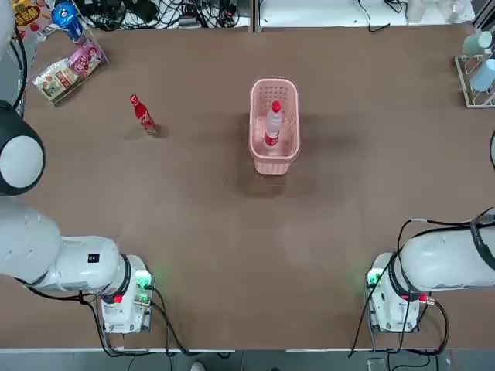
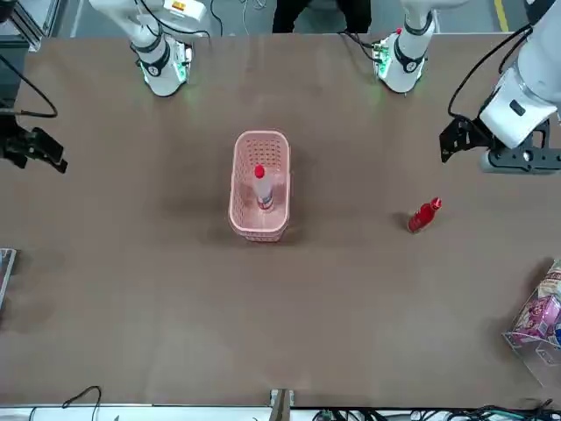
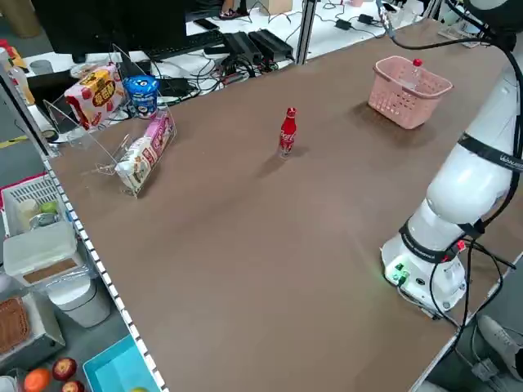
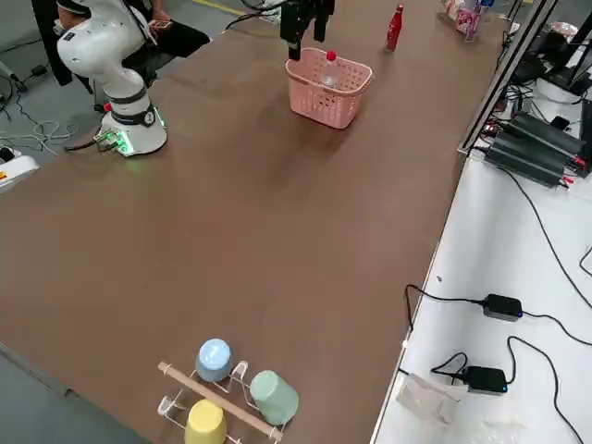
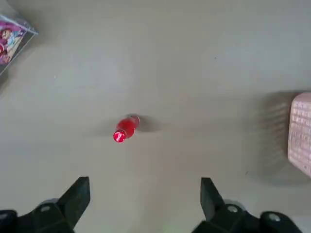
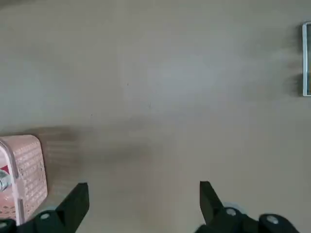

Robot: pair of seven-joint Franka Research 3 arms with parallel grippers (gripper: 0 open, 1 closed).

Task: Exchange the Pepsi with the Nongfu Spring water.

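Two bottles stood apart: the Pepsi [image 1: 142, 114] upright on the table's far left, the Nongfu Spring water [image 1: 273, 124] upright inside the pink basket [image 1: 273, 161] at centre. Left gripper [image 5: 145, 204] and right gripper [image 6: 144, 206] hovered, fingers spread, empty.

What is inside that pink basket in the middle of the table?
The pink basket holds one clear water bottle with a red cap, standing upright. Nothing else shows inside it, though the basket floor beneath the bottle is covered.
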